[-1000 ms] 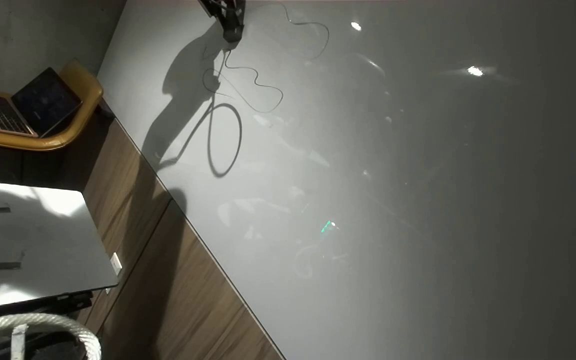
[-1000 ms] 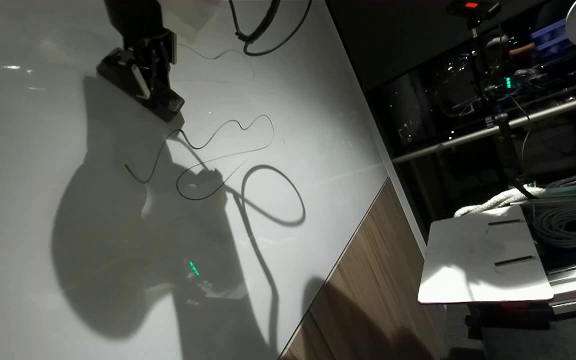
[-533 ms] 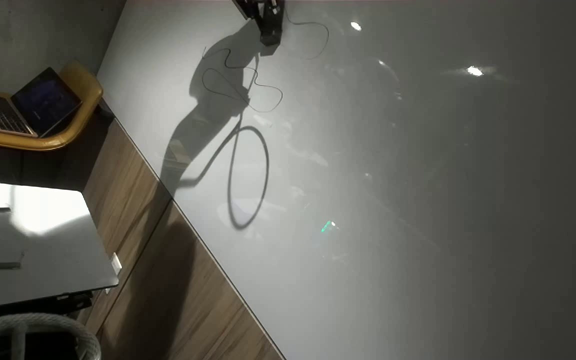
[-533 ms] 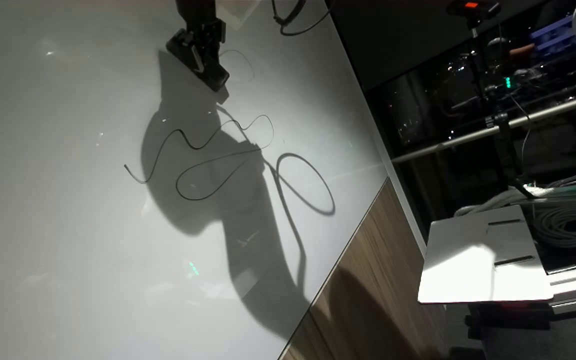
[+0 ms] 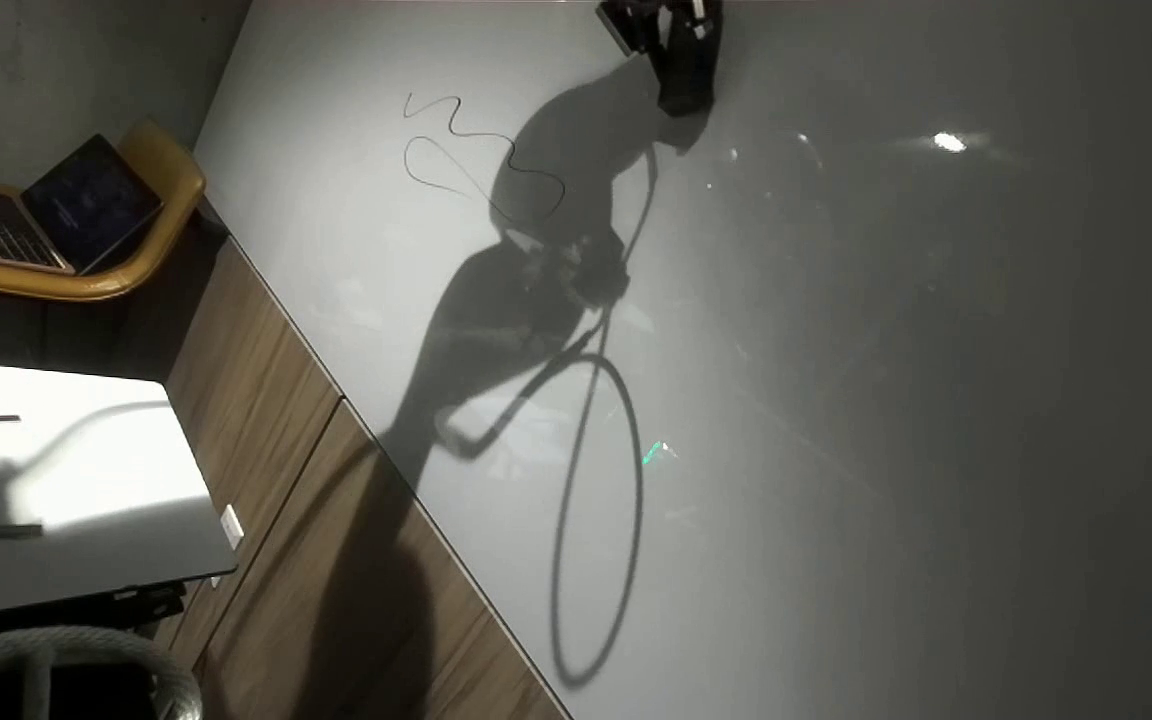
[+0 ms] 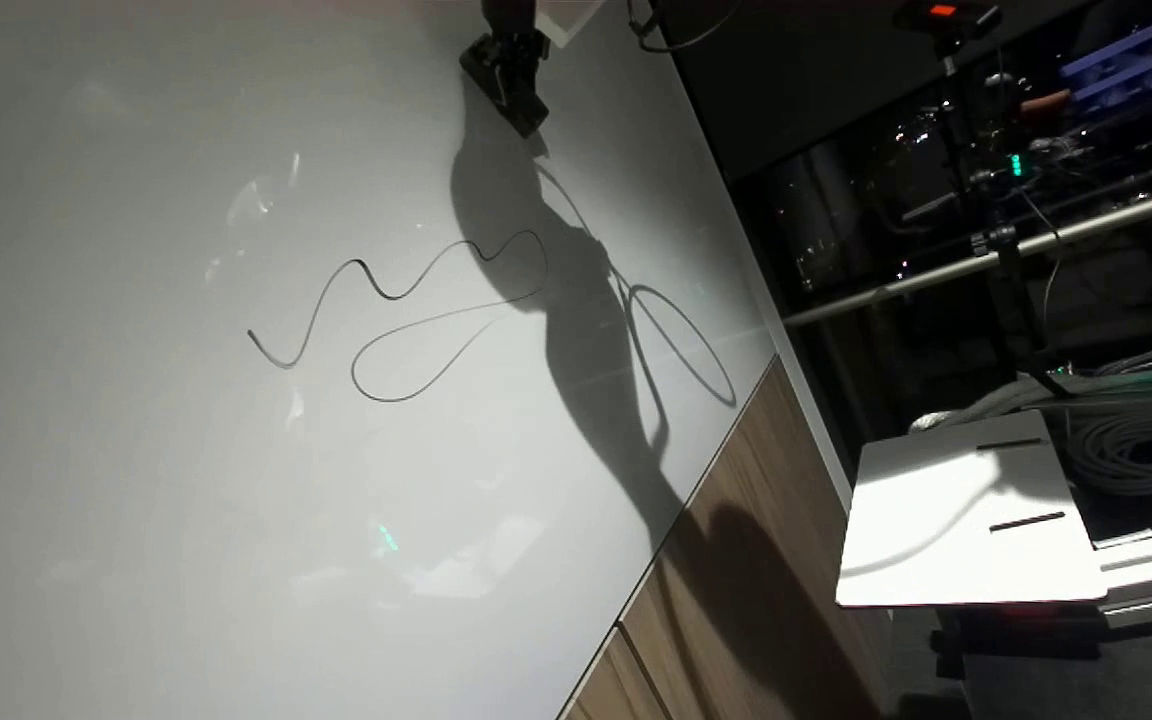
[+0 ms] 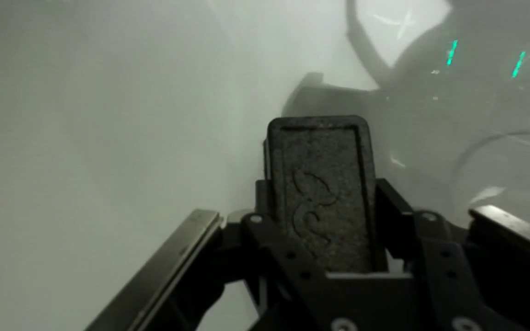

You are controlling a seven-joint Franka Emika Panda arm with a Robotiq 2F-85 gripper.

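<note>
Robotiq gripper [image 7: 327,211] with a dark rectangular block [image 7: 322,156], seen over a glossy white surface [image 5: 836,350]. The fingers [image 7: 394,220] clasp the block, one against each long side; its upward face, shown in the wrist view, bears a raised rim and a curling mark. In both exterior views the gripper and block stand at the far side of the surface, about midway between left and right; whether the block touches the surface cannot be told. A thin dark wavy line [image 6: 391,298] runs over the surface, nearer than the gripper and mostly to its left, and doubles back in a loop. A broad shadow [image 6: 576,310] spreads from the gripper toward the near side, covers the right part of the line and ends in a slender ring. In an exterior view, wood-grain panels [image 5: 276,400] border the surface on the left; past them, at far left, a laptop [image 5: 86,205] rests on a yellow chair [image 5: 161,170], while a white slotted plate [image 5: 96,500] and a pale rope [image 5: 71,640] lie at near left. In an exterior view, coiled cables [image 6: 1136,455] lie at the right, and a dark device [image 6: 971,20] with a red-orange patch stands at far right.
</note>
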